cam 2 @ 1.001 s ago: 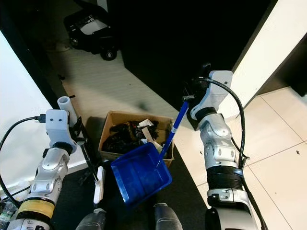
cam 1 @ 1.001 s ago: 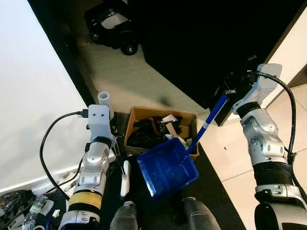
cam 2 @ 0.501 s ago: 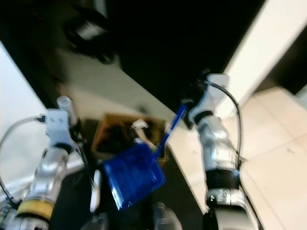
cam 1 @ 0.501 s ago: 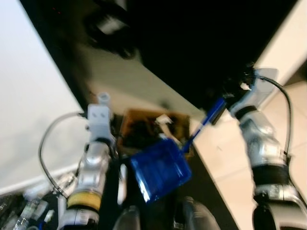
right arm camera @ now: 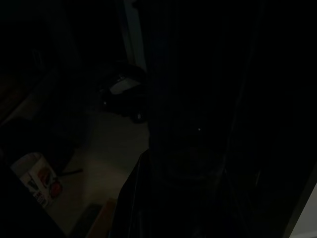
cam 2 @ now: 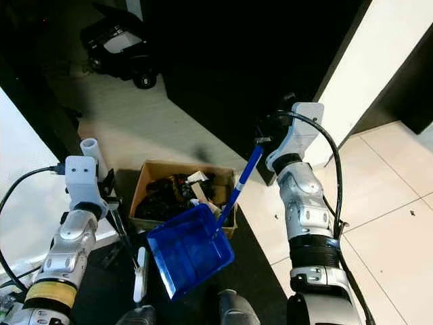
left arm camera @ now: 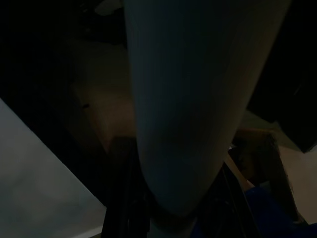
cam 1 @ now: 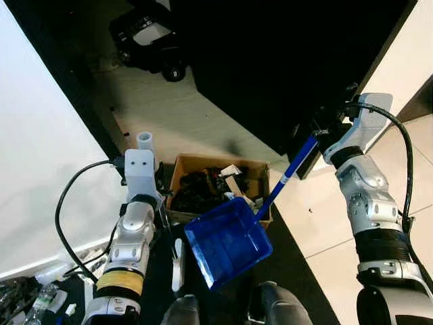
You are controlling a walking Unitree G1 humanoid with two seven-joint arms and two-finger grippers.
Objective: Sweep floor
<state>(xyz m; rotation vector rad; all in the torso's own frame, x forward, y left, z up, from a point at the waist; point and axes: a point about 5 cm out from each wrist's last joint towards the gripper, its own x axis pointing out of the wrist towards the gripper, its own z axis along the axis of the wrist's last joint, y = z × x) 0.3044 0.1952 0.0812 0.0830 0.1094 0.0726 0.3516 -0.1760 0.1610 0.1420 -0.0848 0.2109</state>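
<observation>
Your right gripper [cam 1: 318, 130] is clenching the blue dustpan [cam 1: 226, 240] handle, tilting the pan beside the cardboard box [cam 1: 218, 184]; your left gripper [cam 1: 145, 152] is grasping a white broom handle [cam 1: 145, 141]

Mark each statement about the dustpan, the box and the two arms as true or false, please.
1. The blue plastic dustpan hangs by its long blue handle from the right gripper. True.
2. The brown cardboard box is empty. False: it holds dark scraps and white pieces.
3. The left gripper is at a pale grey upright pole. True.
4. The dustpan lies flat on the pale tile floor. False: it is tilted, in front of the box.
</observation>
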